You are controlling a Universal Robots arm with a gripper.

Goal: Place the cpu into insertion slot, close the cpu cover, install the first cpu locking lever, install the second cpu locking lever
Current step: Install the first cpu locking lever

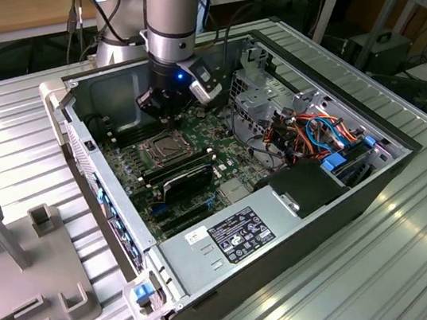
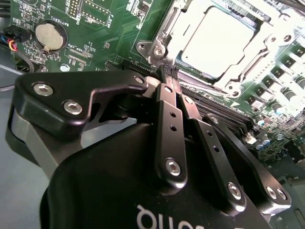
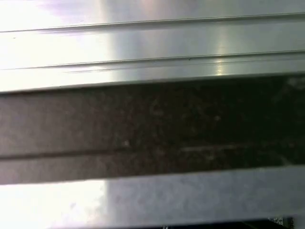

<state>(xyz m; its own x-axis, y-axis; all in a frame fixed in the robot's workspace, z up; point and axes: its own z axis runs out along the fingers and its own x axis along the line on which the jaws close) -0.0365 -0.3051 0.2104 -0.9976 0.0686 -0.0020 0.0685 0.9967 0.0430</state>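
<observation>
The flat square silver-grey cpu is found seated in the silver-rimmed dark insertion slot, left of centre in the exterior view, beneath the thin silvery cpu cover. The black gripper is closed, with nothing seen held, beside the socket's corner. The chip is judged light, rigid and fragile, and is best held by its edges.

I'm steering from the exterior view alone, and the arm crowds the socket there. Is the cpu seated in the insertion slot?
Observer: Yes. In the second wrist view the cpu lies flat, silver top up.
Operator: And the cover?
Observer: The cpu cover lies down around it, framing its top.
Operator: Where is the end effector?
Observer: The end effector has its fingers together, tips beside a corner of the cover.
</observation>
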